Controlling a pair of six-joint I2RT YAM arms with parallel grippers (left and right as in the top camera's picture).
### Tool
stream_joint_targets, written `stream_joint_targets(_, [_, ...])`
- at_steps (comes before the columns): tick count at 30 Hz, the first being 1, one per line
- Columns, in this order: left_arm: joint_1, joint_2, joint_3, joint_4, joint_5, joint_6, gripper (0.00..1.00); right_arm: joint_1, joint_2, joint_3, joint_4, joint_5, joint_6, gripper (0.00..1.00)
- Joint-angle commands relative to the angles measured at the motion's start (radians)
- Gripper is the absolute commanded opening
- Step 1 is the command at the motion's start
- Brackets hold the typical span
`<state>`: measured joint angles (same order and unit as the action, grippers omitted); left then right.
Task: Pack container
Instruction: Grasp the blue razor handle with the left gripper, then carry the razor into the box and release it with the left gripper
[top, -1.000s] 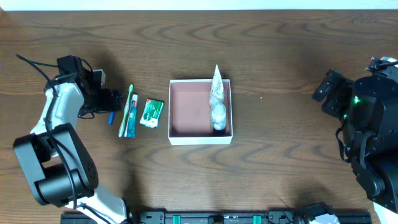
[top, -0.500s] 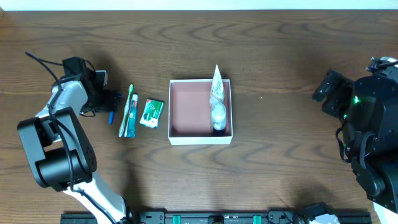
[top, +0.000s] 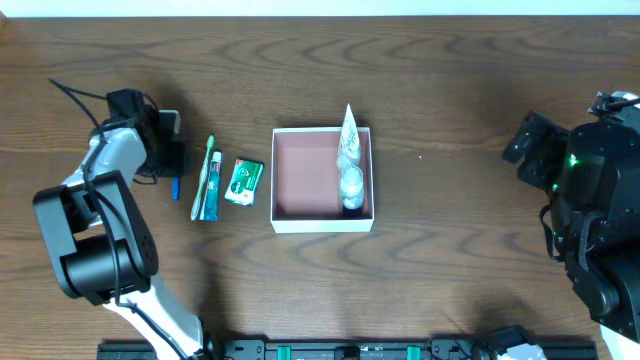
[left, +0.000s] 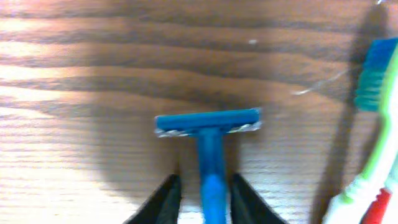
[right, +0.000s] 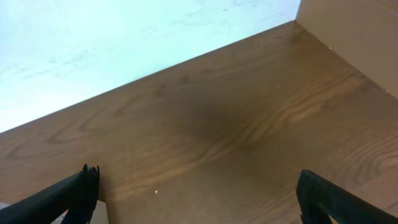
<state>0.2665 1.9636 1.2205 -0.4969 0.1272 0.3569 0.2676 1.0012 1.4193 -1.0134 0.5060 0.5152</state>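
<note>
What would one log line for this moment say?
left gripper: open, astride razor handle | right gripper: open, empty | container: tube inside | toothbrush, packet: on table

Blue razor (left: 210, 134) between parted pincer (left: 205, 178) fingers, toothbrush (left: 375, 74) alongside.

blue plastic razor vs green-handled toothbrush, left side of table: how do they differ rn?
The blue plastic razor has a wide head set crosswise on its handle; the green-handled toothbrush carries bristles in line with its handle. The razor is blue all over, the toothbrush green and white. The razor's handle lies between the open fingers of the left gripper; the toothbrush lies untouched. Both lie on the wooden table, outside the white-walled container.
</note>
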Motion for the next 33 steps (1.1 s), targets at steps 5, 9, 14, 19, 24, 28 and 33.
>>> stream_joint_targets(5, [-0.032,0.036,0.004,-0.018,-0.008,0.004,0.12,-0.012,0.000,0.006,-0.002,0.013,0.004,0.99])
stream_joint_targets(9, [-0.032,0.022,0.004,-0.047,-0.008,-0.001,0.07,-0.012,0.000,0.006,-0.001,0.013,0.004,0.99])
stream_joint_targets(14, [-0.032,-0.071,0.026,-0.079,-0.008,-0.069,0.06,-0.012,0.000,0.006,-0.002,0.013,0.004,0.99])
stream_joint_targets(19, [-0.058,-0.239,0.071,-0.153,-0.001,-0.175,0.06,-0.012,0.000,0.006,-0.002,0.013,0.004,0.99])
stream_joint_targets(24, [-0.168,-0.428,0.078,-0.222,0.084,-0.252,0.06,-0.012,0.000,0.006,-0.001,0.013,0.004,0.99])
stream_joint_targets(28, [-0.325,-0.529,0.077,-0.244,0.085,-0.314,0.06,-0.012,0.000,0.006,-0.001,0.013,0.004,0.99])
stream_joint_targets(33, [-0.498,-0.525,0.061,-0.243,0.071,-0.427,0.06,-0.012,0.000,0.006,-0.002,0.013,0.004,0.99])
